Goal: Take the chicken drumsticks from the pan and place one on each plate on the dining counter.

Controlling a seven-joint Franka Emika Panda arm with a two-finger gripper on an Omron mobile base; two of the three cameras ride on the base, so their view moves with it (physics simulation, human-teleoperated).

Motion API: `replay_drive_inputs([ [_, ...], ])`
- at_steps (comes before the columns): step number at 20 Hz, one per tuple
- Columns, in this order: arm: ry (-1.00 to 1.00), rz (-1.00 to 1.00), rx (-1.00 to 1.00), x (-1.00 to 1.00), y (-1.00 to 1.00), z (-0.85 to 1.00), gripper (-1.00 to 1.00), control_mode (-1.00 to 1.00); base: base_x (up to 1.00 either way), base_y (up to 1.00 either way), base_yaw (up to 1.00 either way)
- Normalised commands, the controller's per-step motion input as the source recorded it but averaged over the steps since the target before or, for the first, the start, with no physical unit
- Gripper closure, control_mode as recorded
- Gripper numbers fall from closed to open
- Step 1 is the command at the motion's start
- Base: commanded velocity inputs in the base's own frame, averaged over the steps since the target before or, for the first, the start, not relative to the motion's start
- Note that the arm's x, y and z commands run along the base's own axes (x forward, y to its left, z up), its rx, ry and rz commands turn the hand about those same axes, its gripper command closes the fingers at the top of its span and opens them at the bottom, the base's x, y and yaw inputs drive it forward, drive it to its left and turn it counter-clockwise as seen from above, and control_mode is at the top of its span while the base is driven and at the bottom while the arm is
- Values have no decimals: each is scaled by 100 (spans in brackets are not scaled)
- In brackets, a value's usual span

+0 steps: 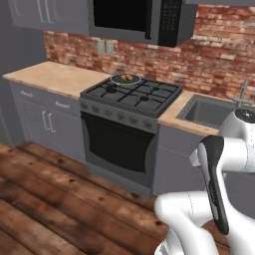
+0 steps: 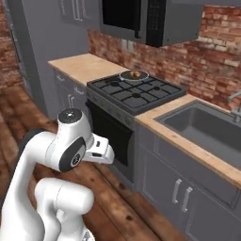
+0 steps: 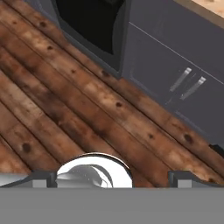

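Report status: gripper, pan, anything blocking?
Gripper open, empty, low over wood floor. Pan on stove's back-left burner, golden-brown food in it, untouched. Nothing blocking the stove front.

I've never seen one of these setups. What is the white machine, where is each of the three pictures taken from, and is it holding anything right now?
The white machine is a robot arm on a driving base, in a computer-rendered kitchen. Two pictures come from cameras on the base, behind the arm to its left and right, looking forward over it. The third comes from a camera on the arm's hand, pointing down at the wooden floor and the grey cabinets.

Ahead is a black stove between wood-look worktops, with a sink to its right. On a back burner sits a small pan with something golden-brown in it, probably the chicken; it is too small to count pieces.

The tool is open and holds nothing; its two dark tips show at the bottom of the hand picture.
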Motion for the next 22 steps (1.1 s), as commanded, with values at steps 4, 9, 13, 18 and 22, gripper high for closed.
replay_drive_inputs([
  [4,0,0,0,0,0,0,-100,100,87,64,-33],
  [9,0,0,0,0,0,0,-100,100,73,66,-45],
  [13,0,0,0,0,0,0,-100,100,71,63,-49],
  [18,0,0,0,0,0,0,-100,100,69,68,-45],
  [22,0,0,0,0,0,0,-100,100,67,80,-30],
])
